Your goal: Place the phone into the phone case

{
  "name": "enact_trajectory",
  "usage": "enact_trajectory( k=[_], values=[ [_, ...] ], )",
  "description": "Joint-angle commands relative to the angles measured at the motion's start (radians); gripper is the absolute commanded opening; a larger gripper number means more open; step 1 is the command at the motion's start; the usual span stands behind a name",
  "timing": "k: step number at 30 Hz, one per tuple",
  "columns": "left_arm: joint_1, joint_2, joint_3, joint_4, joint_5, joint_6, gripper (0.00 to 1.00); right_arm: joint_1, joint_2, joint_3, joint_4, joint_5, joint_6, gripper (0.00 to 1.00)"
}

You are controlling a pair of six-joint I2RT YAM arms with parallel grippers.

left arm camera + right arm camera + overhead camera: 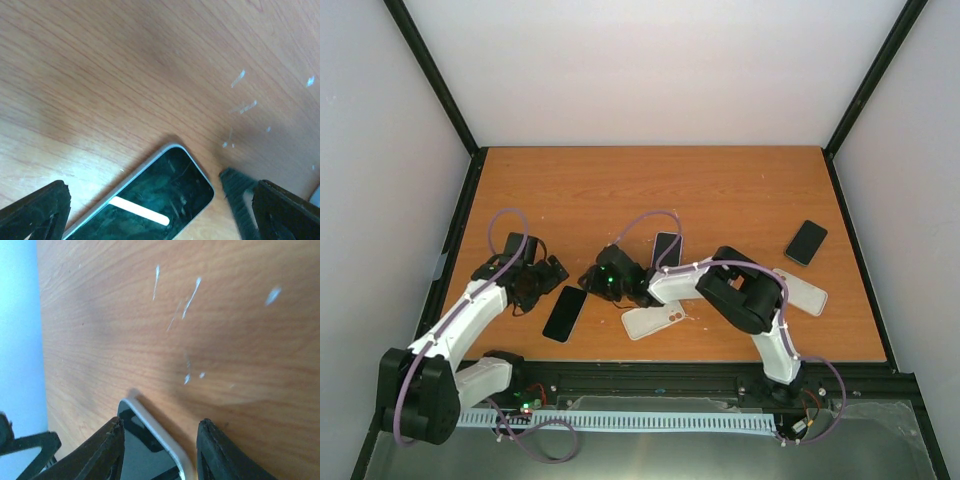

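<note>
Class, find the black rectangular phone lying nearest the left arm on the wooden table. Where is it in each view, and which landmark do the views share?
Top external: black rectangular phone, left of centre, near the front edge.
Left wrist: the phone, bottom centre, seen between the open left jaws.
Right wrist: a silver-rimmed phone corner between the right jaws; same phone or not, I cannot tell.
Shared landmark: the orange-brown wooden table.

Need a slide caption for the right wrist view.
Right gripper straddles the end of a silver-edged phone lying on the wooden table.
</note>
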Motion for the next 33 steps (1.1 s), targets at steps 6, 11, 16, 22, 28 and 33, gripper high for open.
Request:
enact_trajectory(
  k=[6, 11, 16, 22, 28, 33],
  values=[
    [-0.007, 0.057, 0.185, -0.079, 0.228, 0.287, 0.99, -0.189, -0.269, -0.271, 0.009, 0.025, -0.179, 0.54],
    [-0.007, 0.054, 0.348, -0.133, 0.280, 0.426, 0.99, -0.251, -0.545, -0.375, -0.077, 0.068, -0.358, 0.71],
    [-0.007, 0.146, 0.406, -0.232, 0.283, 0.402, 1.00, -0.254, -0.804, -0.399, -0.256, 0.186, -0.498, 0.76],
    [-0.007, 0.204, 0.330, -0.294, 0.074, 0.325, 1.00, -0.254, -0.960, -0.481, -0.266, 0.143, -0.480, 0.76],
    [-0.001, 0.301, 0.218, -0.247, 0.084, 0.249, 1.00, -0.254, -0.970, -0.520, -0.284, 0.135, -0.410, 0.75],
    [-0.001, 0.292, 0.146, -0.221, 0.109, 0.227, 0.99, -0.254, -0.989, -0.525, -0.296, 0.166, -0.422, 0.75]
  ],
)
